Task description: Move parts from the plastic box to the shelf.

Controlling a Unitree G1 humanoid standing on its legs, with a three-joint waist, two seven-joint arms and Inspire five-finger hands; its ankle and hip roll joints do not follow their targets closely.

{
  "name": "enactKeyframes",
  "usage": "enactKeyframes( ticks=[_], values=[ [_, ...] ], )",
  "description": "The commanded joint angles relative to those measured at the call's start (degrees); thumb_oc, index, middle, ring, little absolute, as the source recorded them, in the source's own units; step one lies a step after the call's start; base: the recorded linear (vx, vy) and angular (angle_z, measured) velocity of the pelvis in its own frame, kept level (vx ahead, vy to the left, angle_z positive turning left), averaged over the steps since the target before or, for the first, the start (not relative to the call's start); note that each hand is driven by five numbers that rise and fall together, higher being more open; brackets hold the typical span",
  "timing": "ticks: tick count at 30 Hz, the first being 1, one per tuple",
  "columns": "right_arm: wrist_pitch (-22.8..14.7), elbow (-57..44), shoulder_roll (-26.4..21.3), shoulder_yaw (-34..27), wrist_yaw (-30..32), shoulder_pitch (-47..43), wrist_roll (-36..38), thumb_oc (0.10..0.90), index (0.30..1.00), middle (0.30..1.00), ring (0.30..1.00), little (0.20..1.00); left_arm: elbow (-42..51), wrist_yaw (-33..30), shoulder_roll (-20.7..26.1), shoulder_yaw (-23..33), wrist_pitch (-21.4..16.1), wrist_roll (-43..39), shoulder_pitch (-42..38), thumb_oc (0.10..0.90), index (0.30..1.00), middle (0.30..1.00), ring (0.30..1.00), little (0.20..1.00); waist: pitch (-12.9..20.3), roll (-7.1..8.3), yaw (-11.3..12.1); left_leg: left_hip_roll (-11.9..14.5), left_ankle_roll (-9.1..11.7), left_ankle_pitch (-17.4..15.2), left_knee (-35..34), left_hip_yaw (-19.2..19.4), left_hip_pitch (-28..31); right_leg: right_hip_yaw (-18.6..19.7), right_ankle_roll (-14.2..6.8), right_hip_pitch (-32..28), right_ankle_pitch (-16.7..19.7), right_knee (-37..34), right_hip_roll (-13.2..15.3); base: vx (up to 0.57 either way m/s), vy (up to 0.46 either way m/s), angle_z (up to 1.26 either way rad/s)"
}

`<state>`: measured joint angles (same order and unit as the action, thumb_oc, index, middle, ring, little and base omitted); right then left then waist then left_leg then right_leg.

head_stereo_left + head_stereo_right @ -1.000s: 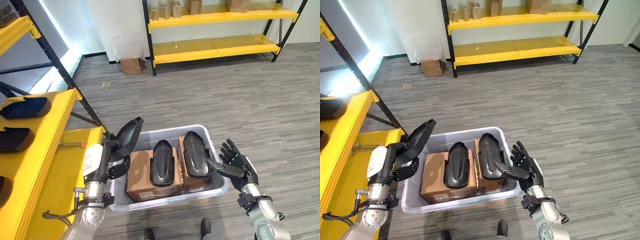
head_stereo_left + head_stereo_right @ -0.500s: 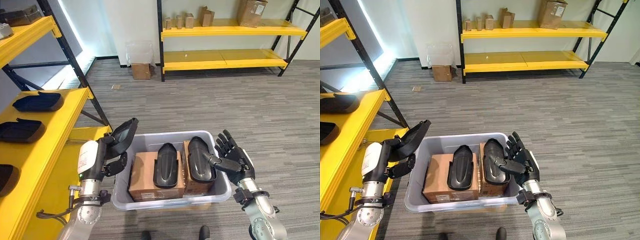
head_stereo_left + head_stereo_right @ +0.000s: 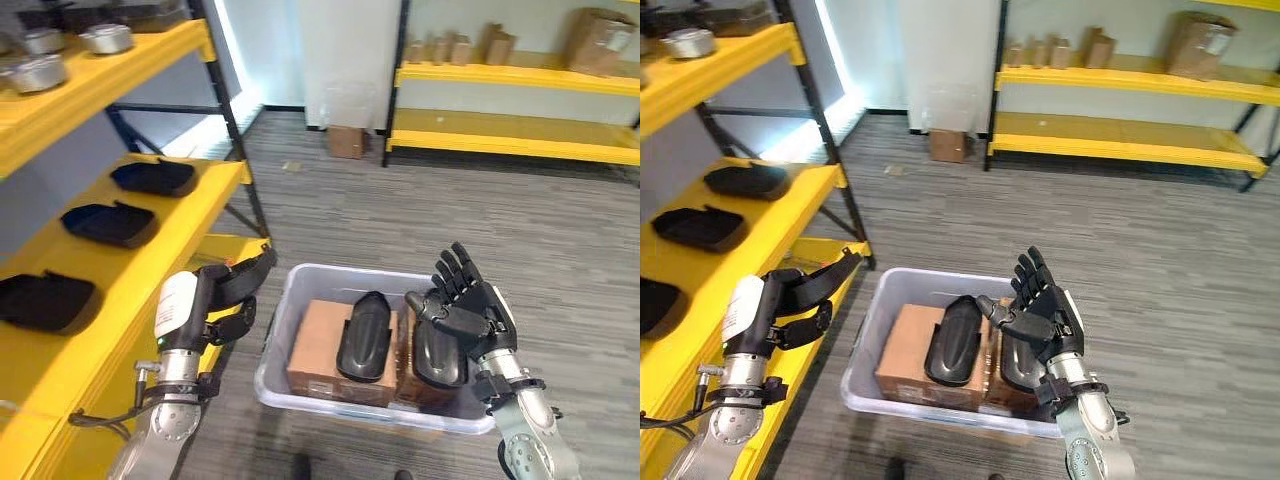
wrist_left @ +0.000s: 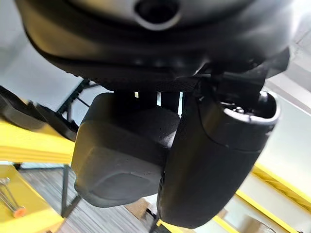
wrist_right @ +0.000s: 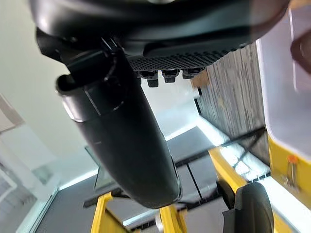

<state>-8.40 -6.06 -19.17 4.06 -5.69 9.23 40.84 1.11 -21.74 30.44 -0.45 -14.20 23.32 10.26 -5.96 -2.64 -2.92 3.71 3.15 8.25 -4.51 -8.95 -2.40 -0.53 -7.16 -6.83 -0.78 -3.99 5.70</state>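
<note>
We hold one black part point(image 3: 245, 279) clamped in our left hand point(image 3: 215, 305), lifted clear of the box point(image 3: 300, 290) and just beside the near corner of the yellow shelf point(image 3: 150, 230) on our left. Our view has swung left over the past second, bringing that shelf and three parts already lying on it point(image 3: 152, 176) further into frame, while the held part has stayed in our grasp. We judge the carry is well under way and the placing comes next. Our right hand point(image 3: 468, 305) is raised with fingers spread, holding nothing, over the right side of the box. Two more parts point(image 3: 366, 335) lie there on cardboard cartons point(image 3: 318, 348), so the box is not yet cleared.
</note>
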Motion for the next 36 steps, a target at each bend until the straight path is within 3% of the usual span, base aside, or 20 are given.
enactKeyframes(
  ticks=[1,4,5,7,8,9,10,14,16,17,19,21,23,24,29,32,34,35,36],
  values=[
    [-6.9,-7.1,-1.5,-2.1,-1.1,-4.0,2.9,0.900,1.000,1.000,1.000,1.000,5.6,-3.9,5.1,3.3,-6.4,-1.4,-9.6,0.400,0.300,0.300,0.300,0.300,1.4,2.01,-1.6,-9.5,-5.4,-5.9,-0.5,-2.7,1.7,8.4,4.1,3.9,-1.7,7.7,-9.2,-0.06,-0.108,1.84],
    [-5.9,-5.0,-2.1,-1.6,-3.9,-4.9,2.5,0.900,1.000,1.000,1.000,1.000,5.0,-5.9,5.1,3.3,-5.7,-1.6,-9.2,0.400,0.300,0.300,0.300,0.300,0.4,1.71,-0.8,-9.9,-4.7,-4.2,-0.5,-5.5,0.4,8.4,5.4,3.3,-3.2,8.4,-10.2,-0.09,-0.139,1.09],
    [-5.8,-2.8,-2.9,-1.0,-4.9,-6.1,1.8,0.900,1.000,1.000,1.000,1.000,4.9,-6.9,4.5,4.1,-5.4,-0.9,-7.7,0.400,0.300,0.300,0.300,0.300,-0.6,1.58,0.6,-9.8,-3.4,-2.7,-0.5,-6.5,-1.6,8.4,6.0,2.6,-4.3,8.7,-11.0,-0.09,-0.139,0.59],
    [-6.0,-2.3,-3.2,-1.1,-4.7,-6.4,1.6,0.900,1.000,1.000,1.000,1.000,4.9,-6.7,4.3,4.3,-6.0,-0.6,-7.5,0.400,0.300,0.300,0.300,0.300,-1.0,1.57,0.7,-9.3,-3.1,-2.6,-0.5,-5.4,-2.5,7.8,6.1,2.5,-4.6,8.7,-11.0,-0.10,-0.131,0.57],
    [-6.4,-2.3,-3.4,-1.3,-4.0,-6.2,1.4,0.900,1.000,1.000,1.000,1.000,4.6,-6.4,4.2,4.1,-6.9,-0.4,-7.8,0.400,0.300,0.300,0.300,0.300,-1.3,1.50,0.4,-8.5,-2.7,-2.6,-0.5,-2.9,-3.1,7.0,6.1,2.5,-4.6,8.6,-10.8,-0.16,-0.128,0.89],
    [-7.2,-1.9,-3.6,-2.1,-3.0,-5.4,1.8,0.900,1.000,1.000,1.000,1.000,3.6,-5.8,4.1,2.9,-8.3,0.3,-9.5,0.400,0.300,0.300,0.300,0.300,-1.9,1.39,-1.0,-5.8,-1.7,-3.0,-0.5,5.5,-3.7,4.2,5.8,2.1,-4.5,8.2,-10.2,-0.16,-0.094,0.99],
    [-7.2,-1.7,-3.6,-2.5,-2.6,-4.8,2.0,0.900,1.000,1.000,1.000,1.000,3.2,-4.9,3.7,1.6,-8.0,0.0,-11.5,0.400,0.300,0.300,0.300,0.300,-2.0,1.60,-2.3,-3.6,-0.9,-3.5,-0.4,11.0,-3.3,1.7,5.4,1.7,-4.9,8.0,-9.2,-0.15,-0.062,1.36],
    [-5.4,-0.4,-3.1,-2.5,-4.5,-5.3,3.3,0.900,1.000,1.000,1.000,1.000,4.1,-5.6,2.6,0.7,-6.5,-3.3,-13.3,0.400,0.300,0.300,0.300,0.300,-2.3,1.78,-3.2,0.0,-0.4,-3.7,0.2,14.2,-1.5,-1.5,5.3,1.9,-5.5,9.2,-7.3,-0.10,0.054,1.82],
    [-3.3,0.2,-2.5,-2.5,-6.0,-5.9,2.8,0.900,1.000,1.000,1.000,1.000,8.7,-8.7,2.1,4.6,-7.7,-2.1,-11.7,0.400,0.300,0.300,0.300,0.300,-1.9,2.29,-3.7,5.5,0.0,-4.1,2.3,14.0,1.7,-4.2,5.8,3.7,-7.8,13.9,-4.6,-0.13,0.293,0.79],
    [-2.8,0.2,-2.6,-2.8,-7.1,-5.6,2.6,0.900,1.000,1.000,1.000,1.000,10.3,-10.4,2.2,6.3,-7.1,-1.9,-10.6,0.400,0.300,0.300,0.300,0.300,-1.7,1.85,-4.1,8.6,0.9,-2.4,3.3,14.5,2.4,-5.4,5.8,4.4,-9.1,16.3,-3.2,-0.06,0.291,0.79],
    [-2.2,0.2,-2.9,-2.9,-7.7,-5.4,2.6,0.900,1.000,1.000,1.000,1.000,10.7,-11.4,2.3,6.7,-6.6,-1.8,-10.3,0.400,0.300,0.300,0.300,0.300,-1.7,1.40,-4.6,10.1,1.5,-1.1,3.5,15.3,2.7,-6.4,5.8,5.0,-10.1,17.9,-2.5,-0.04,0.386,0.43],
    [0.7,0.7,-5.0,-4.1,-10.3,-3.8,2.9,0.900,1.000,1.000,1.000,1.000,11.1,-14.3,2.4,6.8,-5.8,-2.7,-11.6,0.400,0.300,0.300,0.300,0.300,-1.9,-0.56,-6.8,16.3,4.2,4.5,1.0,23.5,2.7,-12.9,5.9,5.3,-13.6,23.9,1.3,0.06,1.064,0.99],
    [0.7,1.3,-4.8,-3.0,-10.1,-3.8,3.3,0.900,1.000,1.000,1.000,1.000,11.4,-15.2,2.7,6.8,-3.9,-1.7,-11.1,0.400,0.300,0.300,0.300,0.300,-2.1,-1.17,-5.8,15.6,4.7,3.9,0.2,23.9,3.1,-15.1,5.6,4.8,-14.5,26.1,3.0,0.16,0.799,1.74],
    [0.7,1.4,-4.2,-2.1,-9.5,-4.3,3.5,0.900,1.000,1.000,1.000,1.000,11.1,-16.2,2.9,7.4,-3.4,-1.1,-10.2,0.400,0.300,0.300,0.300,0.300,-2.1,-1.18,-4.8,13.9,4.6,3.3,0.4,23.4,3.9,-15.8,5.1,3.8,-13.8,25.2,3.9,0.11,0.366,0.86],
    [0.4,1.6,-3.5,-0.6,-7.4,-5.0,2.2,0.900,1.000,1.000,1.000,1.000,10.9,-19.8,3.0,10.3,-4.3,1.6,-7.5,0.400,0.300,0.300,0.300,0.300,-1.5,-1.06,-2.5,10.2,4.2,-0.1,0.2,21.8,5.4,-16.5,3.5,1.9,-10.6,20.1,5.2,0.13,0.355,0.44],
    [1.3,1.0,-3.0,-0.4,-6.6,-5.1,1.7,0.900,1.000,1.000,1.000,1.000,11.2,-20.8,3.4,12.5,-5.9,2.4,-6.6,0.400,0.300,0.300,0.300,0.300,-0.9,0.22,-0.9,8.2,3.8,-1.6,-0.2,20.8,5.6,-17.1,1.8,0.5,-7.2,14.5,5.8,0.10,0.152,0.22],
    [1.5,0.5,-3.0,-0.3,-6.0,-5.1,1.7,0.900,1.000,1.000,1.000,1.000,11.6,-20.7,3.2,12.9,-6.4,2.5,-6.4,0.400,0.300,0.300,0.300,0.300,-0.7,0.71,-0.5,7.9,3.7,-1.9,-0.4,20.7,5.6,-17.2,1.2,0.3,-6.1,12.9,5.9,0.08,0.046,0.10],
    [1.4,0.3,-3.0,0.0,-5.3,-5.4,1.5,0.900,1.000,1.000,1.000,1.000,12.1,-20.6,3.1,13.4,-7.7,3.3,-6.2,0.400,0.300,0.300,0.300,0.300,-0.4,1.96,0.6,7.8,3.7,-2.5,-0.5,21.1,5.4,-18.2,0.1,-0.5,-4.2,10.1,6.4,0.08,0.022,0.14],
    [1.4,0.3,-3.0,0.1,-5.3,-5.5,1.5,0.900,1.000,1.000,1.000,1.000,12.1,-20.7,3.2,13.5,-8.0,3.3,-6.2,0.400,0.300,0.300,0.300,0.300,-0.4,2.13,0.8,7.8,3.7,-2.5,-0.5,21.2,5.4,-18.4,0.0,-0.6,-3.9,9.7,6.5,0.08,0.017,0.15]
  ],
)
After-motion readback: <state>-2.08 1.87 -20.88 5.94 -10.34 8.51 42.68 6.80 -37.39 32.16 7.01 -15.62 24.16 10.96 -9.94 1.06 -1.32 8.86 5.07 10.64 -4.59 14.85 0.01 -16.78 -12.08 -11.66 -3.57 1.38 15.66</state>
